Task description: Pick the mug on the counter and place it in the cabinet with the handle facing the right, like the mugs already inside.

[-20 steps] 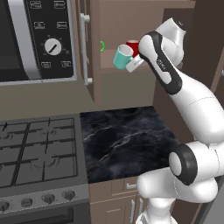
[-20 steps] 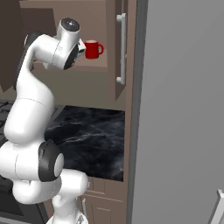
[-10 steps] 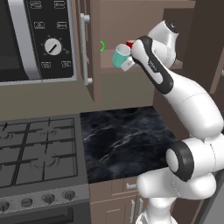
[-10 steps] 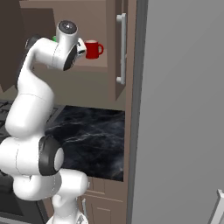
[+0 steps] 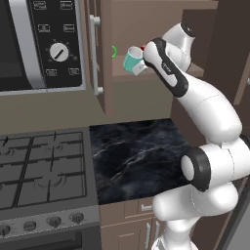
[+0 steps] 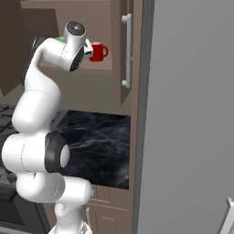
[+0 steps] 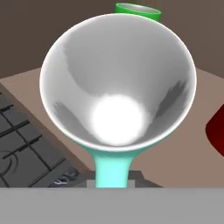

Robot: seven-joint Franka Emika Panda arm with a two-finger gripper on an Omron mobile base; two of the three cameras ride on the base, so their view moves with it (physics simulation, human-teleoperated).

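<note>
- Hand view looks straight into the white interior of the teal mug (image 7: pixel 117 87), whose teal loop handle (image 7: pixel 113 170) runs down to the bottom edge, where the end effector pinches it; the finger tips themselves are hidden beneath the mug.
- Left base view places the end effector (image 5: pixel 142 63) high at the open cabinet (image 5: pixel 161 73), with the mug tilted on its side just above the front of the shelf.
- Compared with a second ago, the mug sits a little further left and closer to the shelf edge, and the wrist has turned. Judged from this, the placing step is well under way, but the mug is not yet upright and its handle does not yet face right.
- Counted: one teal mug held, one red mug (image 6: pixel 98 51) standing on the shelf with its handle to the right, and one green mug (image 7: pixel 138 10) seen just behind the teal rim.
- Two cabinet doors with silver bar handles stand open.
- Below lies the black marble tabletop (image 5: pixel 136 151), beside one grey gas stovetop (image 5: pixel 39 166) that sits under one microwave (image 5: pixel 44 44).
</note>
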